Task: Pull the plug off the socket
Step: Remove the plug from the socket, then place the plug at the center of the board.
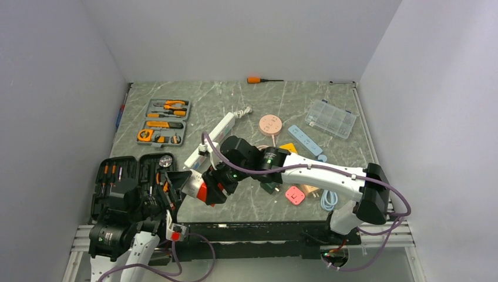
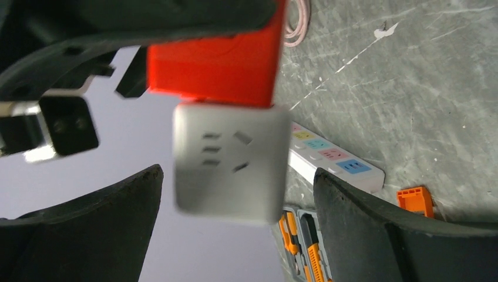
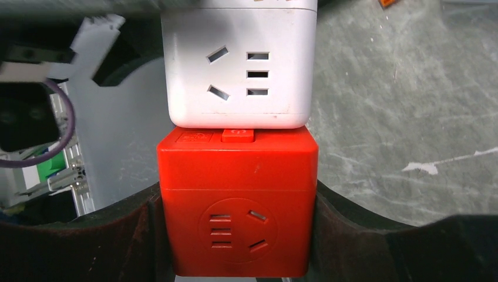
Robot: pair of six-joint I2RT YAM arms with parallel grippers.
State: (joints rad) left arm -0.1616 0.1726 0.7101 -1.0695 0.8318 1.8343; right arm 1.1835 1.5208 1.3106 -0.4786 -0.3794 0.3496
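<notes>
**While two grippers meet above the table: a pair of joined cubes**

Nearest, the left gripper [image 2: 238, 194] stands wide open, its fingers [image 2: 117, 217] flanking the white cube [image 2: 232, 167] without touching it. That cube is joined to the red cube [image 3: 238, 205], which the right gripper [image 3: 238, 235] clamps. Beyond them, the long white socket [image 1: 214, 136] lies diagonally on the table [image 1: 235, 100], apart from both grippers.

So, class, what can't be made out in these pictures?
Top view: red cube partly hidden by the right gripper.
Left wrist view: white cube blurred, covering one end of the power strip.
Right wrist view: white cube's top cut off by the edge; prongs between cubes hidden.
</notes>
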